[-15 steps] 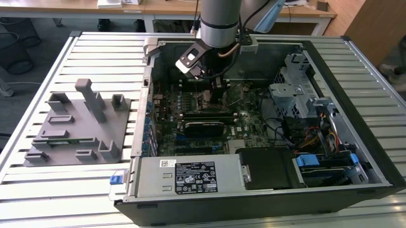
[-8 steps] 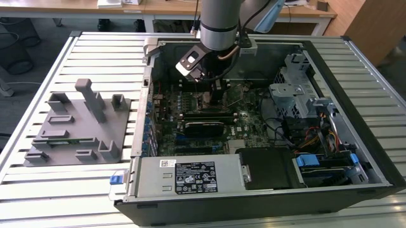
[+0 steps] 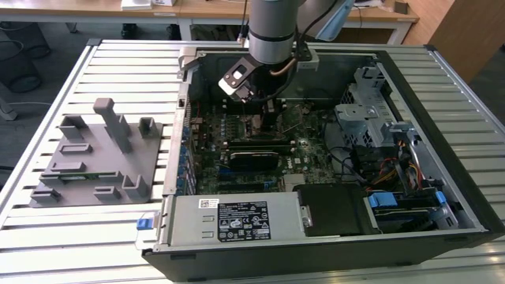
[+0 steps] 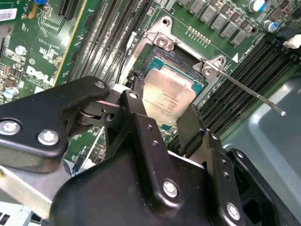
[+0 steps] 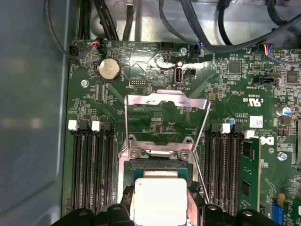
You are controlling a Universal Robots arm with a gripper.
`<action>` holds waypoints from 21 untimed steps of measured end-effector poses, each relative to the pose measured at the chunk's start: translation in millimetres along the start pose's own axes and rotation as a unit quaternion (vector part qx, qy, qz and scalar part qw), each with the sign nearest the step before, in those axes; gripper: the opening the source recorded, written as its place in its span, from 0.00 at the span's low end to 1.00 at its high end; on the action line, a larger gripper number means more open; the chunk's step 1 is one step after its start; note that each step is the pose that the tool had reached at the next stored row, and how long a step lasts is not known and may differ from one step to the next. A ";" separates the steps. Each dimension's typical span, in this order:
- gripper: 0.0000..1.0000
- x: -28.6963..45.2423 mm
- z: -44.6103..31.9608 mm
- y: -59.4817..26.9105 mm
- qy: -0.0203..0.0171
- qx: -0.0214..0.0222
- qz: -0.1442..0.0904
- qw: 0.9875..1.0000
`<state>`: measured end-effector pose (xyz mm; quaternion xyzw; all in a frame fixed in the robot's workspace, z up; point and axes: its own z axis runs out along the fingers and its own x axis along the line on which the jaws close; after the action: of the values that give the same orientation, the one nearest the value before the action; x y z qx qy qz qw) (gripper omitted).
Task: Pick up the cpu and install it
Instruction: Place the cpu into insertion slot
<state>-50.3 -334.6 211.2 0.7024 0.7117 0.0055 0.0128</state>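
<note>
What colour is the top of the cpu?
The cpu has a pale silver-grey metal top, best seen in the first wrist view.

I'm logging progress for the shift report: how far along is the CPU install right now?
Done: the pick-up. The cpu sits clamped in the gripper. In hand: it hangs over the open socket inside the case and does not look seated yet. Left: seating and release. The load plate stands open and its lever is unlatched.
</note>
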 end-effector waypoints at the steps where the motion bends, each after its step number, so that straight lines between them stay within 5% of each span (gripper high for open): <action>1: 0.53 0.1 0.6 0.0 0.000 0.000 0.002 1.000; 21: 0.53 0.3 14.7 -0.4 0.000 0.000 0.008 1.000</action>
<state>-50.4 -334.5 196.6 0.7080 0.7061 0.0053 0.0128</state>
